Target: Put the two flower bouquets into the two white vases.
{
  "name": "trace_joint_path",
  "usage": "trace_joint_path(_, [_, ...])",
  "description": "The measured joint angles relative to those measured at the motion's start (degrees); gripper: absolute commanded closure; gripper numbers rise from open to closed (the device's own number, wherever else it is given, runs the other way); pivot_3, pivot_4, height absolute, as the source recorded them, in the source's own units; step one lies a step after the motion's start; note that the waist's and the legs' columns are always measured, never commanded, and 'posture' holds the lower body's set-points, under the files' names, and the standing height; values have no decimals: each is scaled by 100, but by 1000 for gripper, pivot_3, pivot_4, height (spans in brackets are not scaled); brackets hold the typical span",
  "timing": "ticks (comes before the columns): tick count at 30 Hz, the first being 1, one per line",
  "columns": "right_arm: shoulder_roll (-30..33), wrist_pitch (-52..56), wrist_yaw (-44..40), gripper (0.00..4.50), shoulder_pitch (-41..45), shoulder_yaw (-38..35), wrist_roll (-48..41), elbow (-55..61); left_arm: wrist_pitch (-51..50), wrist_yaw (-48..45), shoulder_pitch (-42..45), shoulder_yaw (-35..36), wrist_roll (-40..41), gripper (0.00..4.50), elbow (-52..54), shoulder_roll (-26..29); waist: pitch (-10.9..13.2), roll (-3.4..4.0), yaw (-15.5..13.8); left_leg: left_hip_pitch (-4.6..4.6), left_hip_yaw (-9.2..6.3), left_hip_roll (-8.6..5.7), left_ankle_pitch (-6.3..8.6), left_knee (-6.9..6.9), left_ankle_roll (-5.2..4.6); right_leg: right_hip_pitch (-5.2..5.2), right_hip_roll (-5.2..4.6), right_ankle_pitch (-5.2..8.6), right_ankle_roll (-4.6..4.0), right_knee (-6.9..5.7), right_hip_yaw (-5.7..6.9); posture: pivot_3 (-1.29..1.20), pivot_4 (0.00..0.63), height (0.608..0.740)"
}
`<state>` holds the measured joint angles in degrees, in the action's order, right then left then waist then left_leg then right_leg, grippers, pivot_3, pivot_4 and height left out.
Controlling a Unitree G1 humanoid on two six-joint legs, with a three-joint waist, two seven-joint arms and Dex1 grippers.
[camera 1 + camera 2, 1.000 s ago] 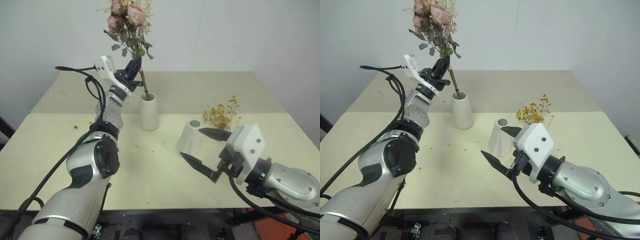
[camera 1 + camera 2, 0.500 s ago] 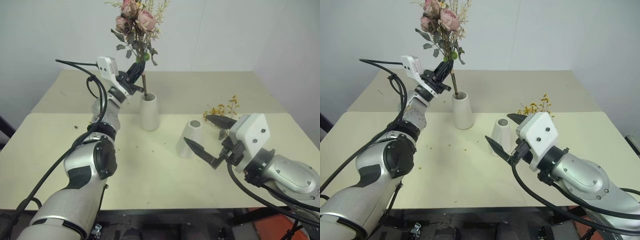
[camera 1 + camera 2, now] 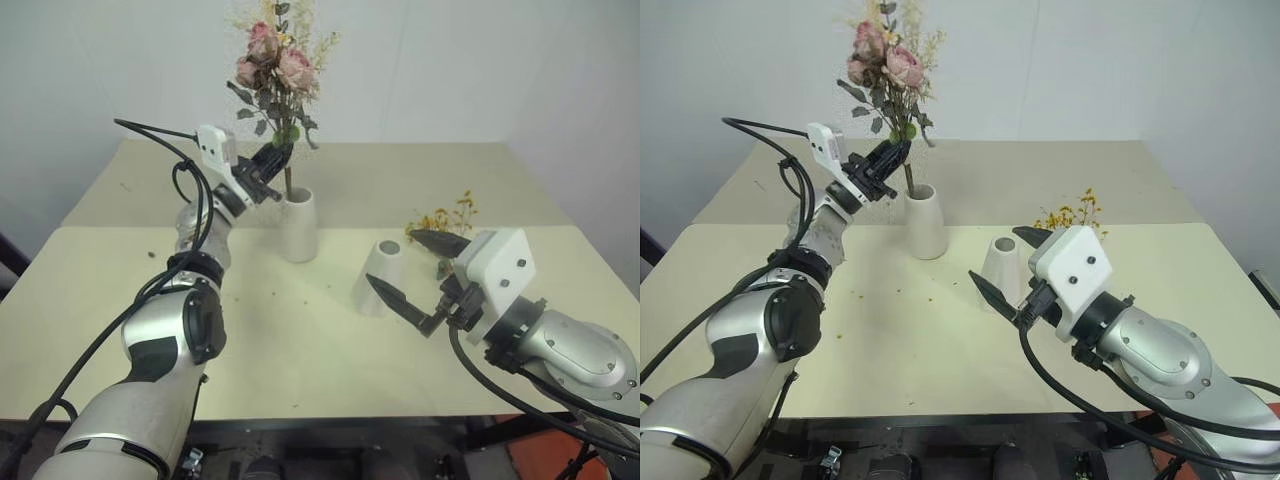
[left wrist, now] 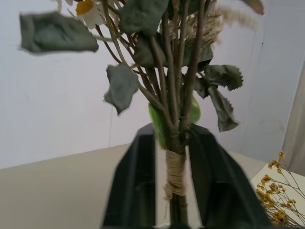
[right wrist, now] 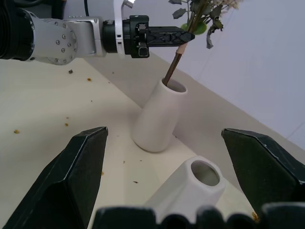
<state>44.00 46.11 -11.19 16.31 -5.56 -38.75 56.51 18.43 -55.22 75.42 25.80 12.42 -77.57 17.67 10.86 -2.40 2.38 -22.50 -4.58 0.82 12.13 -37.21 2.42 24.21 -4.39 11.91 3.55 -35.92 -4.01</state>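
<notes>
Vases first: the empty white vase (image 3: pixel 381 277) is framed between the wide-spread fingers of the right gripper (image 3: pixel 420 281), untouched. Yellow blossoms (image 3: pixel 440 222) are laid toward the table's (image 3: pixel 300 350) right edge. Farther back, the pink rose bouquet (image 3: pixel 272 70) is stood in the second vase (image 3: pixel 297 224), stems flanked by the left gripper (image 4: pixel 172 191), fingers slightly parted.

A pale cream bench (image 3: pixel 300 340), made of two tops butted along a seam, stands against a plain white wall (image 3: pixel 480 60). Small dark crumbs (image 3: pixel 152 254) dot its surface.
</notes>
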Motion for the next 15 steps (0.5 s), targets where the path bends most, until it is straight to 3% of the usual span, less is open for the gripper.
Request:
trace_joint_path(8, [-56, 0, -119, 0, 38, 2, 186, -112, -34, -460, -82, 73, 129, 6, 13, 214, 0, 0, 16, 1, 0, 0, 0, 1, 0, 1, 1, 0, -1, -1, 0, 0, 150, 740])
trace_joint_path(15, [-109, -2, -283, 0, 62, 5, 319, -244, -202, -685, -406, -392, -285, 6, 20, 700, 0, 0, 6, 3, 0, 1, 0, 0, 0, 0, 0, 0, -1, -4, 0, 0, 150, 740])
